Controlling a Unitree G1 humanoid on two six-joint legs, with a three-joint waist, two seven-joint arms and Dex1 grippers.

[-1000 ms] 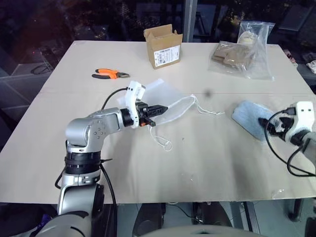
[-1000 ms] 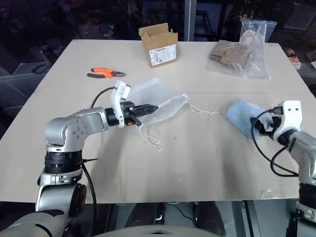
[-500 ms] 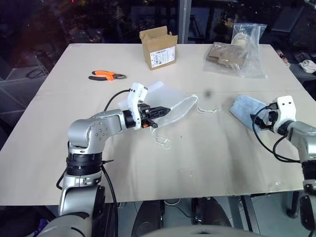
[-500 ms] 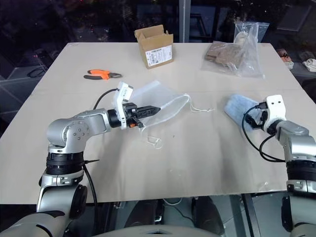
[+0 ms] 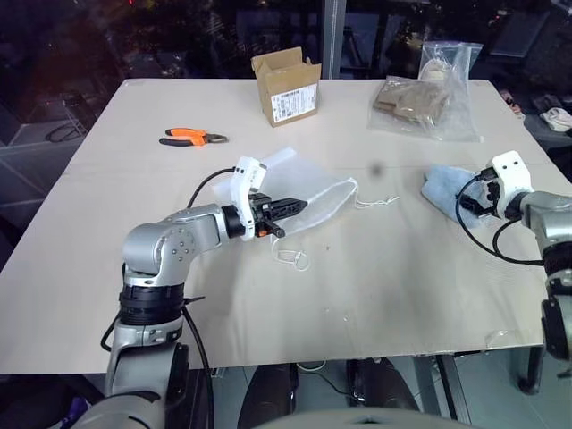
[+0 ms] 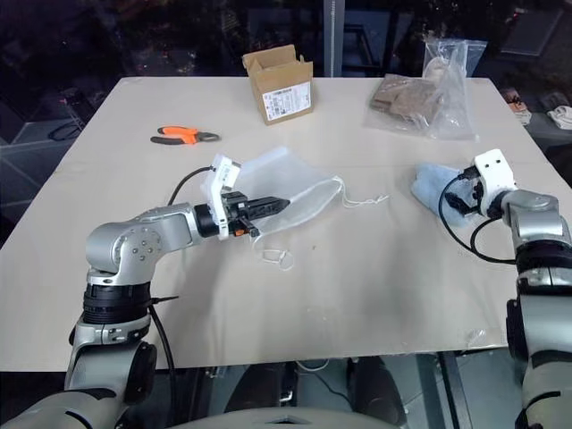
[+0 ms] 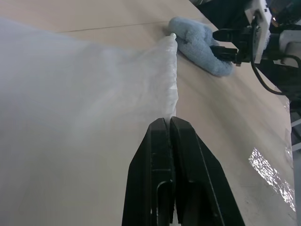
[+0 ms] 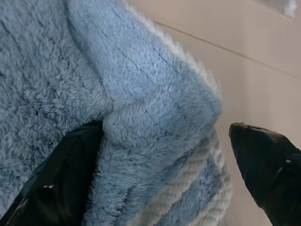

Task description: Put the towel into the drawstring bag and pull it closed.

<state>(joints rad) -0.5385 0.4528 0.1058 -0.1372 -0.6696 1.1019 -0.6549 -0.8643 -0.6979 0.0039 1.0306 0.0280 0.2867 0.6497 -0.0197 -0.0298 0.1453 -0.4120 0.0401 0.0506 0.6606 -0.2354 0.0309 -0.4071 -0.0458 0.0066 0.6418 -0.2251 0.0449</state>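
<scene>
Bench [image 5: 375, 295]: broad, pale, flat surface on which everything listed is carried. Drawstring bag [image 5: 308, 192]: lying near the middle of the bench, thin and see-through; judged very light, limp and prone to collapse, so the mouth is best held up by its hem while the cords [image 5: 290, 259] trail loose beside it. A pinch at the gathered mouth edge is judged the surest hold; the flat sides are likely to slip. Towel [image 5: 444, 186]: a blue fuzzy bundle on the bench at the robot's right, well apart from the bag; judged soft, light and squashy, unlikely to be harmed by a firm squeeze, and best taken across a thick fold so that the whole bundle lifts together. Left gripper [image 5: 293, 206]: fingers pressed together on the bag's gathered edge, the bag held slightly off the bench there. Right gripper [image 8: 160, 155]: fingers spread wide, one [image 8: 56, 183] set against the towel's pile and the other clear of it over bare bench; nothing is clamped. Views compared: the layout and the gap between bag and towel are given by the head views; the pinch on the hem is shown close by the left wrist view; the towel's striped edge and the fingers straddling a fold are shown by the right wrist view.
</scene>
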